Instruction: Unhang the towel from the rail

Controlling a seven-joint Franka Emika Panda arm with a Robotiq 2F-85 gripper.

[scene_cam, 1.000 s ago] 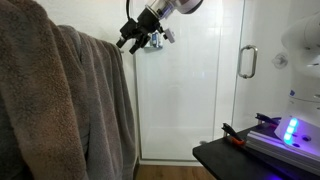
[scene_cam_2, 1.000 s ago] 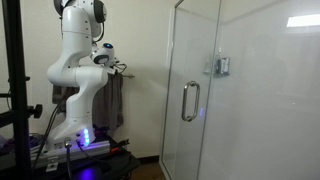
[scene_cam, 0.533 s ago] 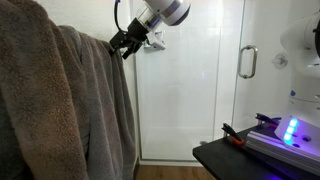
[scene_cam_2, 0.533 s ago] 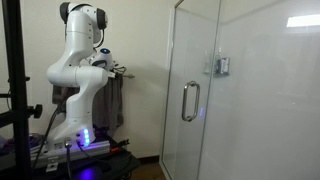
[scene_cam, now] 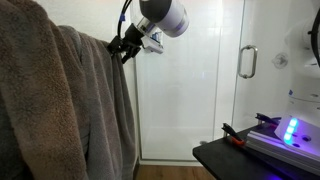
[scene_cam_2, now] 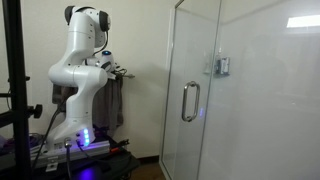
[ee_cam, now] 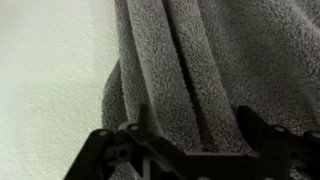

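The dark taupe-grey towel point(scene_cam: 103, 105) hangs in long folds at the left in an exterior view. It also shows behind the arm point(scene_cam_2: 113, 100) and fills the wrist view point(ee_cam: 175, 50). My gripper point(scene_cam: 122, 48) is at the towel's top right edge, where it drapes over its support. In the wrist view the gripper point(ee_cam: 197, 115) is open, with its two dark fingers on either side of a thick fold of towel. The rail's end sticks out past the towel. In the exterior view from further away the gripper point(scene_cam_2: 121, 70) sits by the wall above the hanging towel.
A lighter tan-brown towel point(scene_cam: 28, 90) hangs nearest the camera. A glass shower door point(scene_cam: 185, 90) with a curved chrome handle point(scene_cam: 247, 62) stands to the right, also seen in the other view point(scene_cam_2: 189, 101). A black table point(scene_cam: 225, 155) carries the robot base.
The gripper has moved left from in front of the glass door to the towel's top edge. The wrist has turned towards the towel.
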